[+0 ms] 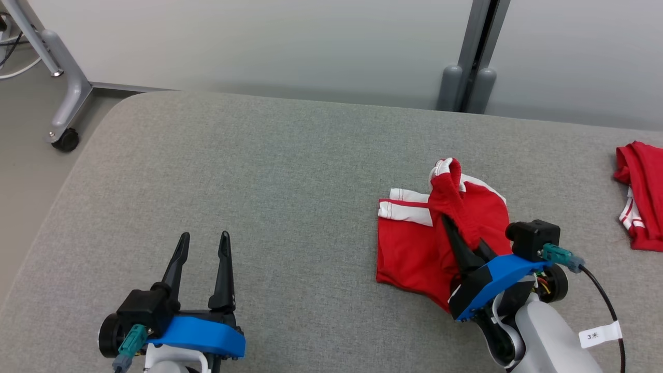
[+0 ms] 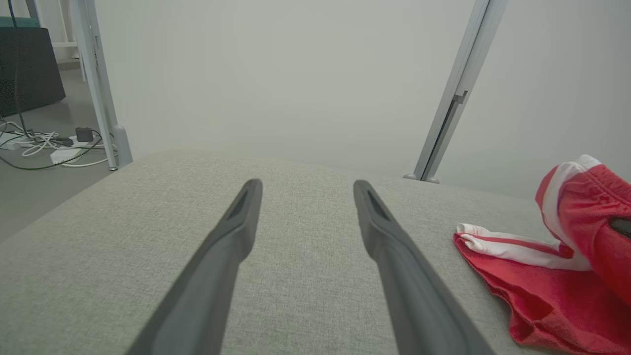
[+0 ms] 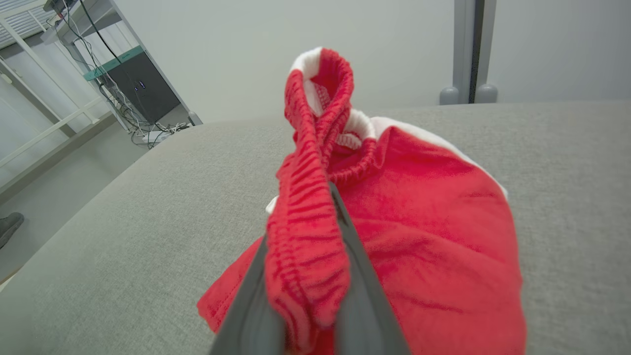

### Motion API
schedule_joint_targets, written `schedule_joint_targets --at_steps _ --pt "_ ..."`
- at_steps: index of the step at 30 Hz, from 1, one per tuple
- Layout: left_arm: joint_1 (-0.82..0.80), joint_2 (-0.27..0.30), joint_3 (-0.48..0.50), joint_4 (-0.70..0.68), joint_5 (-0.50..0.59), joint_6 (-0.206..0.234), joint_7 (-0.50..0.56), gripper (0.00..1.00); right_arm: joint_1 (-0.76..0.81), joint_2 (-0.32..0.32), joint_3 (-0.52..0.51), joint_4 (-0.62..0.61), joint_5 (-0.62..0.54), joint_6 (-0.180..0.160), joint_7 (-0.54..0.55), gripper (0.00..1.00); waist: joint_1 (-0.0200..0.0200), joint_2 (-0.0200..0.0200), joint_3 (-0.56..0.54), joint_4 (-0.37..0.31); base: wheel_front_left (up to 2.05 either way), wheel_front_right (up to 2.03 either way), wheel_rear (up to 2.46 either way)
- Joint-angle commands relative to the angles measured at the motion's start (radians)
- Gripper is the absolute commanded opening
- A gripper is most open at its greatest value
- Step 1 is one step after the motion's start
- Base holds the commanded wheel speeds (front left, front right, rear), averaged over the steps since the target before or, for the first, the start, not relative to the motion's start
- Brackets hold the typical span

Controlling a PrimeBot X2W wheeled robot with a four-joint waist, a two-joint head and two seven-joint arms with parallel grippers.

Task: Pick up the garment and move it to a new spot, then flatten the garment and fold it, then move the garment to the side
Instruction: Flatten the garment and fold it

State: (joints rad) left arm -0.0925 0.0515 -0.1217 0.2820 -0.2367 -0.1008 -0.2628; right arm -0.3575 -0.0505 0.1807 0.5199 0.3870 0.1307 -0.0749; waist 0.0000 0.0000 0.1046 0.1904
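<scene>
The garment (image 1: 414,243) is a pair of red shorts with white trim, lying crumpled on the grey padded table (image 1: 259,171) right of centre. My right gripper (image 1: 456,220) is shut on its red elastic waistband (image 3: 305,231), which is pulled up into a loop above the rest of the cloth. The same garment (image 2: 552,281) appears at the right edge of the left wrist view. My left gripper (image 1: 203,239) hovers over bare table at the lower left, open, with nothing between its fingers (image 2: 241,217).
A second red and white garment (image 1: 639,194) lies at the table's far right edge. A wheeled metal stand leg (image 1: 65,111) is on the floor past the table's left corner, near cables (image 2: 44,145). A grey post (image 1: 469,77) rises behind the table.
</scene>
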Motion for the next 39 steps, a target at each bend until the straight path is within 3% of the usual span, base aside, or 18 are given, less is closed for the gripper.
schedule_joint_targets --at_steps 1,3,4,5,6,14,19,29,39 --pt "-0.020 -0.002 -0.002 -0.002 -0.007 0.005 -0.002 1.00 -0.019 -0.001 0.015 0.023 0.010 0.000 -0.027 0.00 0.0000 0.0000 0.010 0.011 0.00 0.00 0.00" --pt "-0.020 -0.001 -0.003 -0.003 -0.008 0.007 -0.002 1.00 -0.031 -0.001 0.038 0.065 0.019 0.000 -0.046 0.00 0.0000 0.0000 0.015 0.017 0.00 0.00 0.00" --pt "-0.022 -0.002 -0.004 -0.003 -0.009 0.008 -0.002 1.00 -0.042 -0.001 0.049 0.082 0.022 0.000 -0.060 0.27 0.0000 0.0000 0.018 0.019 0.00 0.00 0.00" --pt "-0.025 -0.001 -0.005 -0.003 -0.010 0.008 -0.002 1.00 -0.051 -0.001 0.065 0.101 0.030 0.000 -0.071 0.79 0.0000 0.0000 0.020 0.021 0.00 0.00 0.00" --pt "-0.027 -0.001 -0.005 -0.004 -0.010 0.009 -0.002 1.00 -0.057 -0.001 0.075 0.116 0.037 0.000 -0.083 1.00 0.0000 0.0000 0.022 0.022 0.00 0.00 0.00" --pt "-0.021 -0.002 0.016 -0.007 -0.002 0.013 -0.002 1.00 -0.111 -0.001 0.149 0.172 0.054 0.000 -0.158 1.00 0.0000 0.0000 0.015 -0.005 0.00 0.00 0.00" --pt "-0.003 -0.001 0.033 -0.013 0.003 0.017 -0.002 1.00 -0.102 -0.001 0.104 0.142 -0.015 0.000 -0.184 1.00 0.0000 0.0000 -0.007 -0.040 0.00 0.00 0.00" --pt "0.029 0.008 0.086 -0.028 0.032 0.017 -0.002 1.00 0.049 -0.001 -0.084 -0.085 -0.171 0.000 -0.191 1.00 0.0000 0.0000 -0.054 -0.115 0.00 0.00 0.00" --pt "0.069 0.019 0.088 -0.034 0.066 0.013 -0.002 1.00 0.236 -0.001 -0.186 -0.286 -0.216 0.000 -0.162 1.00 0.0000 0.0000 -0.103 -0.166 0.00 0.00 0.00"
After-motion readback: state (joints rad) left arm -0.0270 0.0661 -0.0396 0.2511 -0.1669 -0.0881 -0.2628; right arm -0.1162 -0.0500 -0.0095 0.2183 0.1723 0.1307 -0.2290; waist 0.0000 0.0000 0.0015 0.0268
